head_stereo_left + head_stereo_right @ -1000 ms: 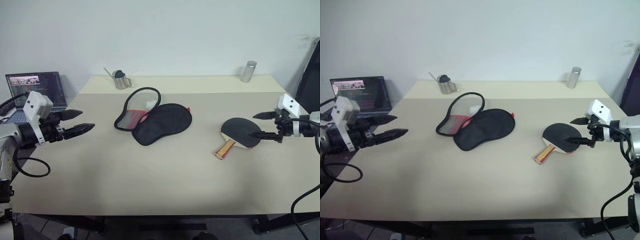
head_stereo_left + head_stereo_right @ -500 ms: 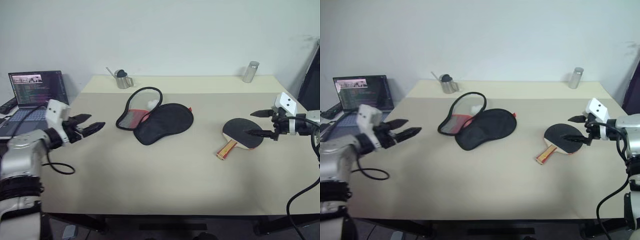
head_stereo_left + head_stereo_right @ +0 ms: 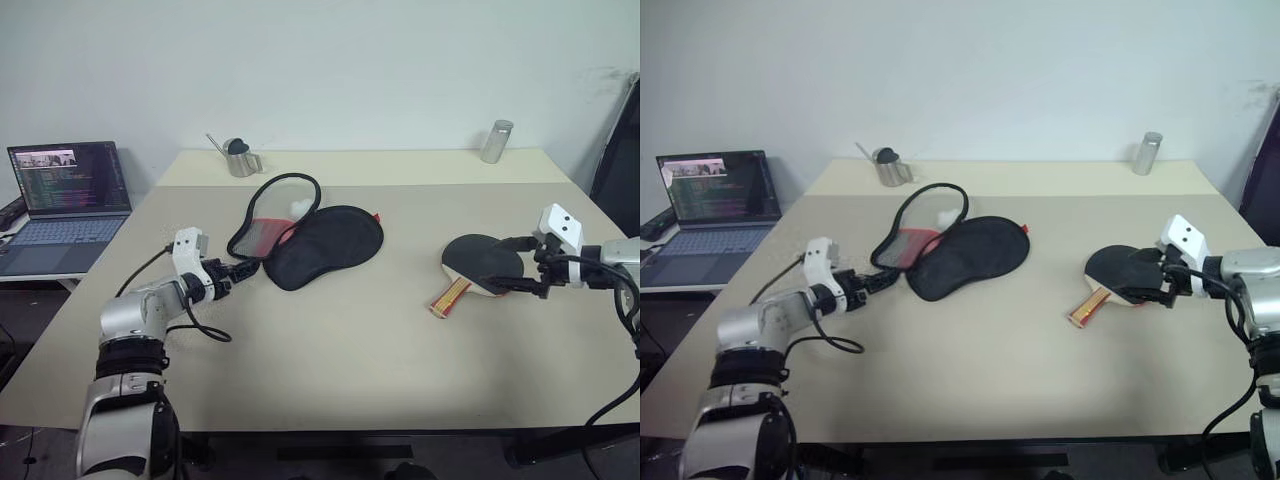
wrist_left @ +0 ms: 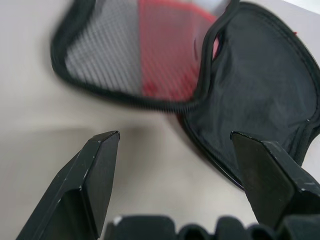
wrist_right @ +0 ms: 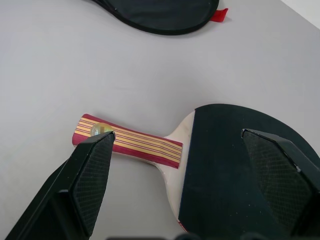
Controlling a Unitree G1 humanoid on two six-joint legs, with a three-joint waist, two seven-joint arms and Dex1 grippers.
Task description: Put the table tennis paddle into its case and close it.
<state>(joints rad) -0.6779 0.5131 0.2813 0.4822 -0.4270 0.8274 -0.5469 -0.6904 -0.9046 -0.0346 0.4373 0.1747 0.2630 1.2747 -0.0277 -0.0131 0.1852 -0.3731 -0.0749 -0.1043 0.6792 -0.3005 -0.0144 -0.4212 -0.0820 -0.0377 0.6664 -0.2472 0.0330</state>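
The case (image 3: 325, 245) lies unzipped in the middle of the table, its black half flat and its mesh-and-red flap (image 3: 272, 215) folded out toward the left. My left gripper (image 3: 245, 269) is open just short of the flap's near edge, low over the table; the left wrist view shows its fingers (image 4: 95, 170) spread in front of the flap (image 4: 110, 55). To the right, the table tennis paddle (image 3: 483, 262) rests flat, with its striped handle (image 3: 450, 297) pointing toward the front. My right gripper (image 3: 503, 267) hovers open at the blade's right side, and the paddle (image 5: 235, 150) lies below its fingers (image 5: 92, 170).
An open laptop (image 3: 65, 190) sits on a low stand left of the table. A small metal pitcher (image 3: 240, 160) and a metal cylinder (image 3: 495, 142) stand at the table's (image 3: 330, 350) far edge. A dark object (image 3: 620, 150) leans at the far right.
My left arm has dropped and swung right from beside the laptop to the case's flap, its wrist rolling on the way. The right gripper has sunk slightly by the paddle. Both stay open.
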